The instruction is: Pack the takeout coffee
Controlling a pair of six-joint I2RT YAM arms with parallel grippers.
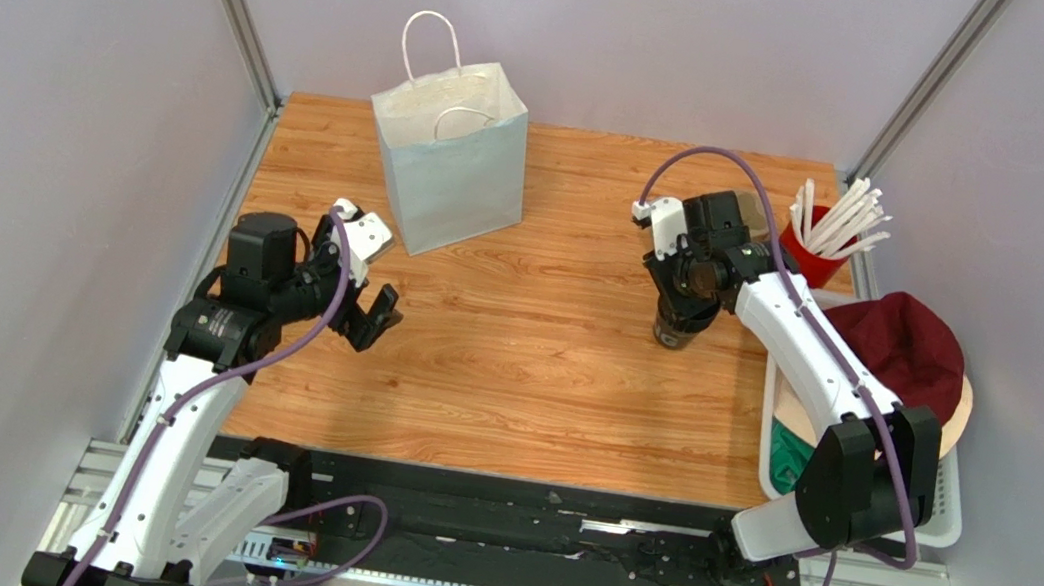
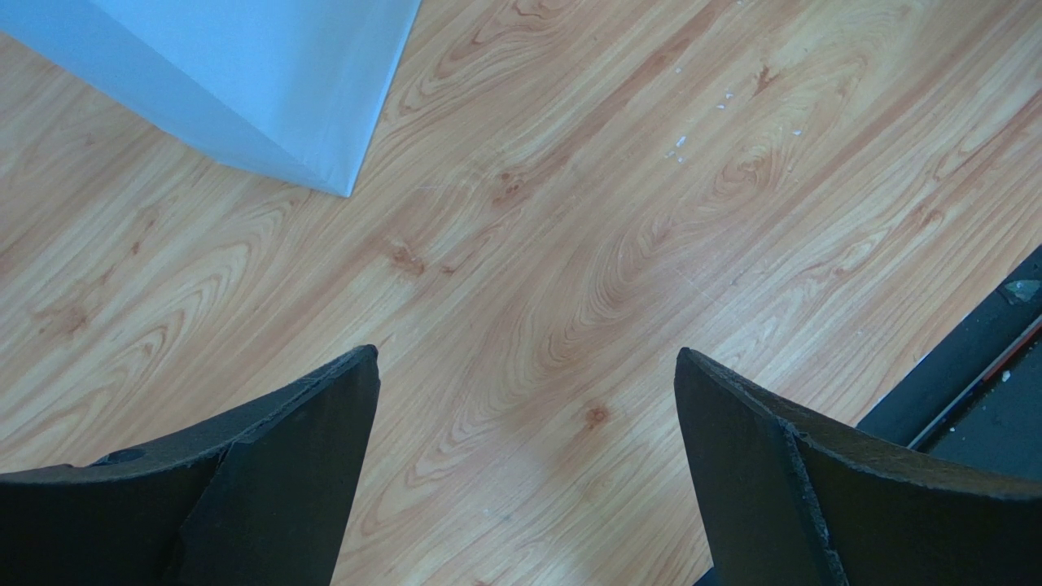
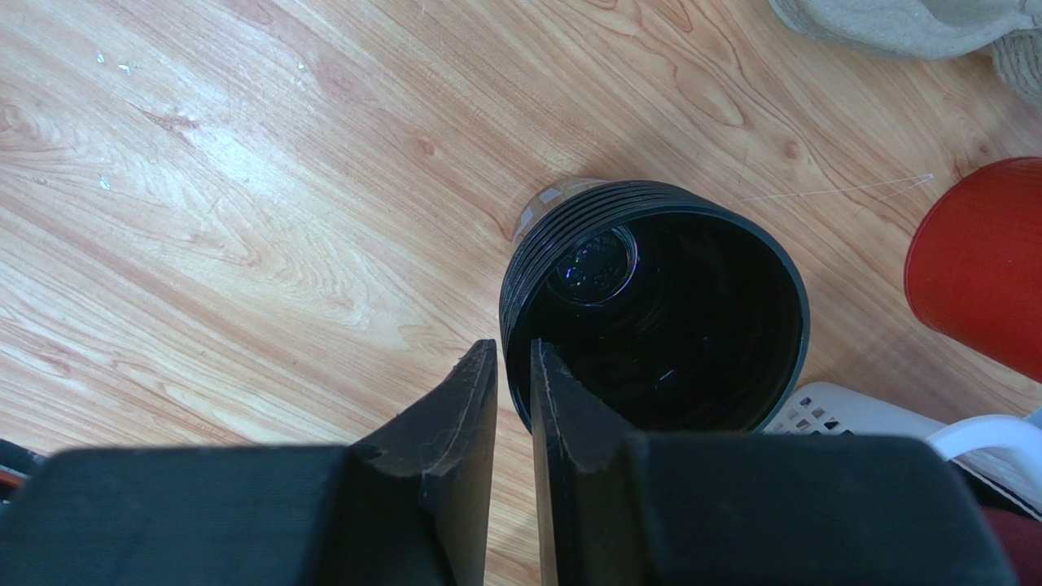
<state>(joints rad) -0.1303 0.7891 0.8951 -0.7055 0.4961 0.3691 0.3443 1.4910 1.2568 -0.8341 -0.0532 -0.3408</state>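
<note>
The black coffee cup (image 1: 674, 328) is right of the table's centre, open mouth up; the right wrist view looks into it (image 3: 685, 330). My right gripper (image 1: 690, 288) is above it. In the right wrist view, the gripper (image 3: 514, 352) is closing on the cup's near rim, one finger outside the wall and one inside. I cannot tell whether the cup rests on the wood or hangs just above it. The pale blue paper bag (image 1: 449, 160) stands open at the back left. My left gripper (image 1: 368, 315) is open and empty in front of the bag, over bare wood (image 2: 526, 360).
A red cup of white straws (image 1: 818, 246) stands at the back right, close to the right arm, and shows in the right wrist view (image 3: 979, 263). A white basket (image 1: 942, 508) holding a maroon cap (image 1: 914, 353) sits at the right edge. The bag's corner (image 2: 245, 73) is ahead of the left gripper.
</note>
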